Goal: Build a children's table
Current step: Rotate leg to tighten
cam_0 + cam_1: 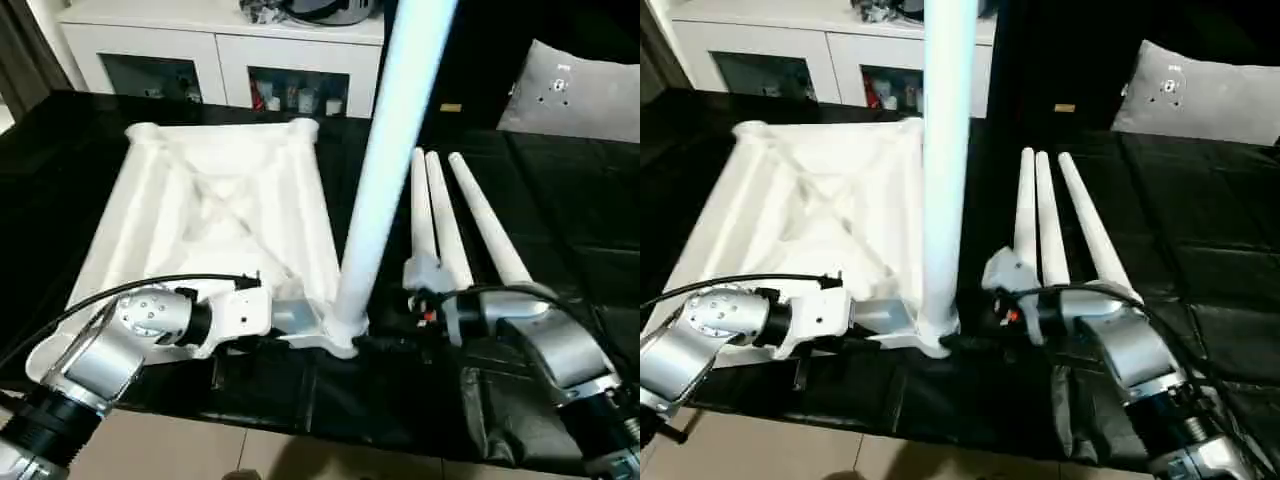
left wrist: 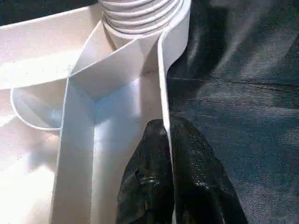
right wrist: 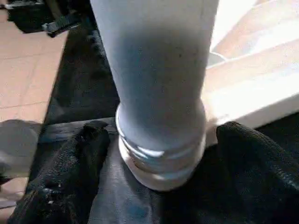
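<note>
I have the top (image 1: 215,215) lying ribbed side up on the black desk (image 1: 560,200), its near right corner at the desk's front edge. One leg (image 1: 385,165) stands upright in that corner's socket (image 2: 140,14), and in the left wrist view its threads are partly exposed above the socket, so I judge it is not fully screwed home. The three spare legs (image 1: 450,225) lie side by side on the desk just right of the top.

My left gripper (image 2: 170,163) is pinched shut on the top's rim wall just beside the socket, one finger on each side of the wall. That hold is what stops the top from spinning, so I want it kept firm.

My right gripper (image 3: 159,149) is wide open, its fingers (image 3: 70,172) flanking the base of the leg without clearly touching it. I have no hold on the leg at the moment.

To do this turn well, I would close low on the leg, just above the threads, and twist about the leg's own axis. The leg must be kept upright, because a lean risks cross-threading. I would then release, swing back and regrip until the threads vanish.
</note>
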Tool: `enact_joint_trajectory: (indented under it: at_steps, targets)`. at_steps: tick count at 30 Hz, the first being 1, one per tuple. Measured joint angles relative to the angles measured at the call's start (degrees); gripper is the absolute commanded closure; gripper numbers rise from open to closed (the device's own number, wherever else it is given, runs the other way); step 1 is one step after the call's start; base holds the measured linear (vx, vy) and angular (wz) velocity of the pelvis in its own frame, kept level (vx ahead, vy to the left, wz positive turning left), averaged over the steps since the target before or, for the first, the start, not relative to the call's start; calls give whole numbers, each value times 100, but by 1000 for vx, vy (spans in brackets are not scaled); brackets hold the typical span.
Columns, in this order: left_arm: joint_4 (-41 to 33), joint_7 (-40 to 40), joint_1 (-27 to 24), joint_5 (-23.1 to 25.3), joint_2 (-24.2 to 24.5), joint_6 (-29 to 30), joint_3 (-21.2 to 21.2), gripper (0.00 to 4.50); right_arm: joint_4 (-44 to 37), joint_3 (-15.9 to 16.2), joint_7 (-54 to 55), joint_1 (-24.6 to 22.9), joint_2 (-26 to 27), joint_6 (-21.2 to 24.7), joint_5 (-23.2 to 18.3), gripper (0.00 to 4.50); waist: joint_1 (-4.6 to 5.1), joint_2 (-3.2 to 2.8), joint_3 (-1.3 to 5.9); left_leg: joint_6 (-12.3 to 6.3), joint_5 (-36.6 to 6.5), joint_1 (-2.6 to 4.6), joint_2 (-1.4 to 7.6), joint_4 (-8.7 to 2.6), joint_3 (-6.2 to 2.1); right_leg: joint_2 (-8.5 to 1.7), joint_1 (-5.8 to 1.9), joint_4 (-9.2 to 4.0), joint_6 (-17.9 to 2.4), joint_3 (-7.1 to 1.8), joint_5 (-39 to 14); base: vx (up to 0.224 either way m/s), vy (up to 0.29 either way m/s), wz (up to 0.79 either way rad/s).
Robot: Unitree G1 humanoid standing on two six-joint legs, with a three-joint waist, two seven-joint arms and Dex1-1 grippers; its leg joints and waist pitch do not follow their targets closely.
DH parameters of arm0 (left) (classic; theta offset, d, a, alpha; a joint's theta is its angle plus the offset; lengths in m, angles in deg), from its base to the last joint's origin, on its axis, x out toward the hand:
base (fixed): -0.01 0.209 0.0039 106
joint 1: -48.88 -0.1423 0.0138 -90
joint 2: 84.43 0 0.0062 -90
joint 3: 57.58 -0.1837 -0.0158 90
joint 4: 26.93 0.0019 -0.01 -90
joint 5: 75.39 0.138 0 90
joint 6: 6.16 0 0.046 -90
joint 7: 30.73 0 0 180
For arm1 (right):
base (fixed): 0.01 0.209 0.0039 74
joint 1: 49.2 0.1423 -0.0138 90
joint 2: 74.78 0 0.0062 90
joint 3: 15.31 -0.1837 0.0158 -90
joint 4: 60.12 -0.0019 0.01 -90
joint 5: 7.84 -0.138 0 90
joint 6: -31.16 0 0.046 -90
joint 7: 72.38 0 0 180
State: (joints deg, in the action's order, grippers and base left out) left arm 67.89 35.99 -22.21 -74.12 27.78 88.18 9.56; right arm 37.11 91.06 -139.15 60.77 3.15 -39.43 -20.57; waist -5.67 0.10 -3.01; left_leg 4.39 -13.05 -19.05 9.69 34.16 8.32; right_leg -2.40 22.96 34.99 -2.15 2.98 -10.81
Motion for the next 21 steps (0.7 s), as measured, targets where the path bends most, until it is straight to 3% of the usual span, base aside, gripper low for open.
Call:
enact_joint_trajectory:
  at_steps: [10,21]
  targets:
    - [72,86,13,-10,-38,-69,-8,450,571,2,-129,139,263,-201,-16,161,-11,-2,1,9,-5,-1,3,0,2,0,0,2,-2,2,-1,0,0,0]
    - [87,56,-61,-25,-52,2,81,450,698,-81,38,-11,485,-485,-22,181,14,-6,6,22,-1,4,9,3,3,1,-5,7,-9,9,6,0,0,0]
